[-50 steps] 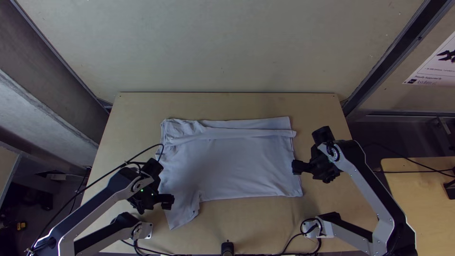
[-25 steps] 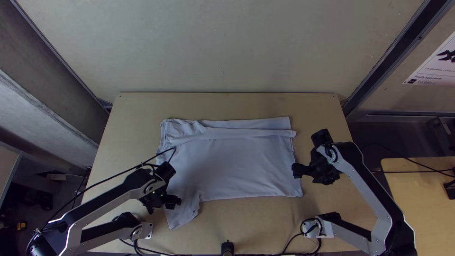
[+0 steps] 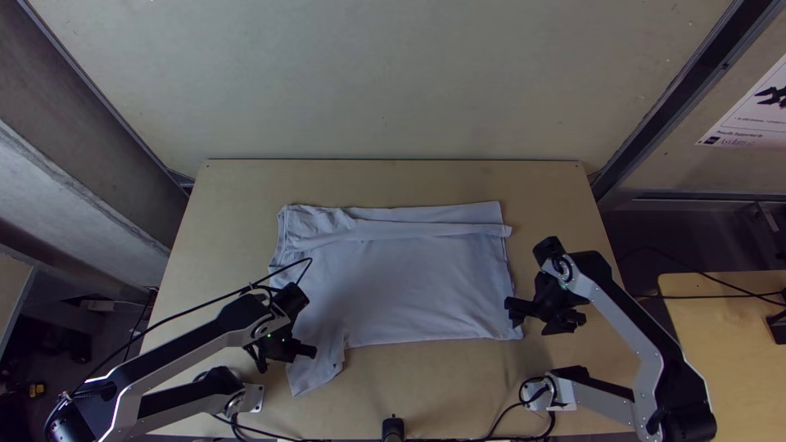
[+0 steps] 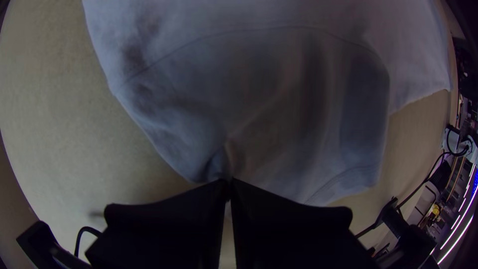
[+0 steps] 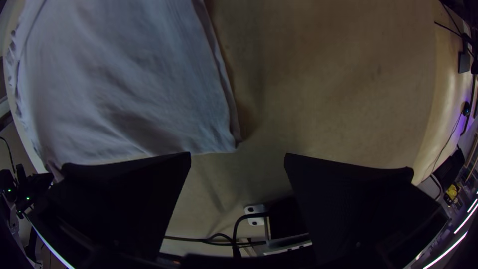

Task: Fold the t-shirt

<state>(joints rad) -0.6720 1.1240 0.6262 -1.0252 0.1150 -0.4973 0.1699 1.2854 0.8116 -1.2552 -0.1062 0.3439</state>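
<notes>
One white t-shirt [image 3: 409, 282] lies on the light wooden table [image 3: 237, 184], mostly spread, its long sides running roughly along the table's far and near edges. It sits around the middle, with bare wood between it and the far edge and also on its left and right. A creased band runs along the side nearest the far edge, one layer lying over another there, with wrinkles gathered towards the far left corner. At the other end of the left side, a sleeve [image 3: 315, 375] sticks out towards the near edge.

The left gripper [image 3: 309, 350] is over the left part of the shirt, beside that sleeve. In its wrist view the two black fingers of the left gripper [image 4: 229, 183] are clenched, tips together on the cloth's edge, and the fabric puckers into them, so it has a pinch of the t-shirt.

The right gripper [image 3: 512, 311] is at the shirt's right side, by the corner towards the table's near edge. Its own wrist view shows the right gripper [image 5: 238, 158] released, fingers wide apart, with nothing between the tips; the shirt's corner lies flat just beyond them
</notes>
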